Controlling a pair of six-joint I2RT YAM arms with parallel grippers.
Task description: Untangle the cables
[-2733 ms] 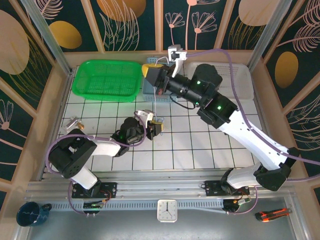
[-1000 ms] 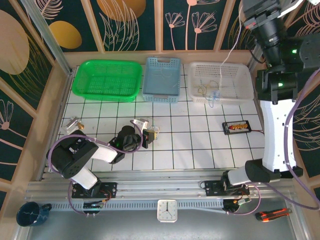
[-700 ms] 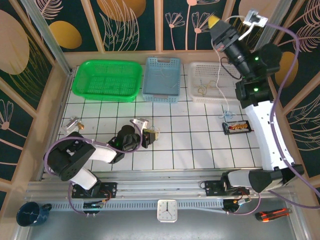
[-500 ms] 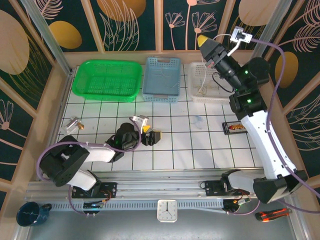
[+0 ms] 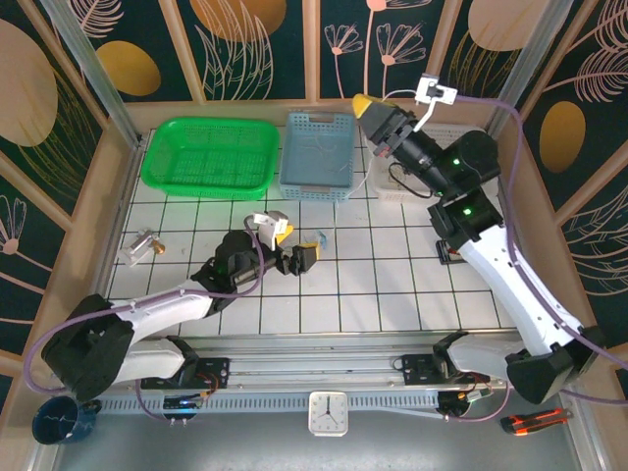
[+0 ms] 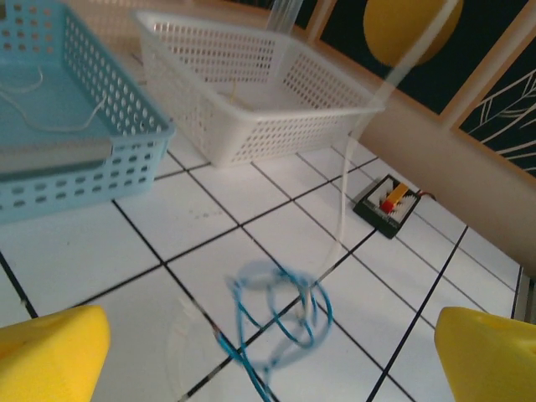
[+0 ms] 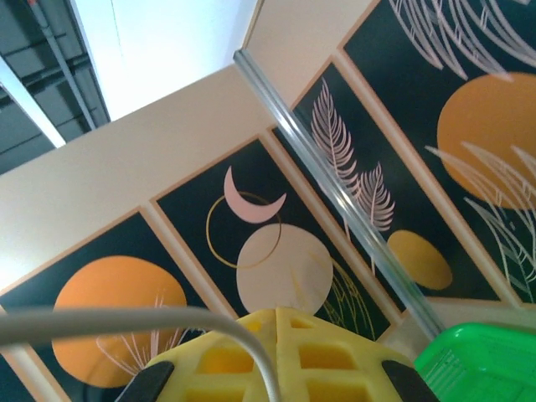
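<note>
Two grippers, opposite states: left gripper (image 6: 268, 356) was spread wide and low over the tiled table (image 5: 392, 294), yellow fingertips (image 6: 50, 347) at either edge of its wrist view, nothing held. The blue cable (image 6: 280, 310) hung in a loose coil above the tiles between and just ahead of those fingers, untouched. The white cable (image 6: 342, 209) rose steeply out of that coil and ran off the top of the view, crossing in front of the white basket (image 6: 251, 92). The right gripper (image 5: 367, 104) was raised above the gap between the blue basket (image 5: 317, 155) and white basket, jaws closed tight. Its wrist view showed a pale line curving across the yellow fingers (image 7: 285, 352), so it looked clamped on the white cable. A thin pale cable (image 6: 50, 117) lay inside the blue basket. The small black tray (image 6: 385, 205) with orange parts sat on the tiles near the white basket's corner. The green basket (image 5: 208, 157) stood far left.
</note>
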